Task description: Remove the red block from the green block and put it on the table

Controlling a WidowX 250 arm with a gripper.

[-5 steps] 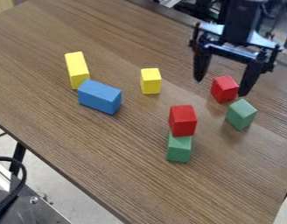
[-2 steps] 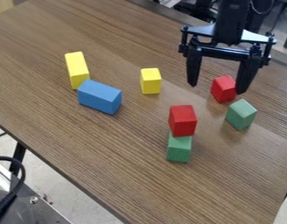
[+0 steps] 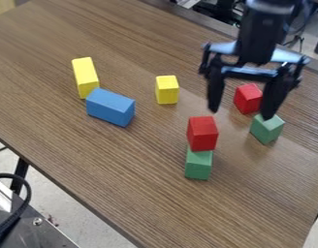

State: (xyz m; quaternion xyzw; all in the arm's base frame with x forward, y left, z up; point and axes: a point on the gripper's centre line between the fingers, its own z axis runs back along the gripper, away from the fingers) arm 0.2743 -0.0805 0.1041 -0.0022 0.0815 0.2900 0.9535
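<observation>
The black gripper [image 3: 240,114] hangs open over the right part of the table [image 3: 116,160], with nothing held. Down and to the left of it in the view, a red block [image 3: 202,133] rests on top of a green block [image 3: 198,164]. A second red block [image 3: 247,98] is seen between the gripper's fingers, on the table behind them. Beside that one lies another green block [image 3: 267,128], its upper corner partly covered by the right finger.
A small yellow block [image 3: 166,89] stands near the middle. Farther left, a long yellow block [image 3: 85,77] touches or nearly touches a blue block [image 3: 110,107]. The table's near edge runs diagonally across the lower left.
The gripper has come lower in the view, nearer the stacked blocks, after a slight shift left and a turn toward facing the camera. It stays open. The blocks have not moved.
</observation>
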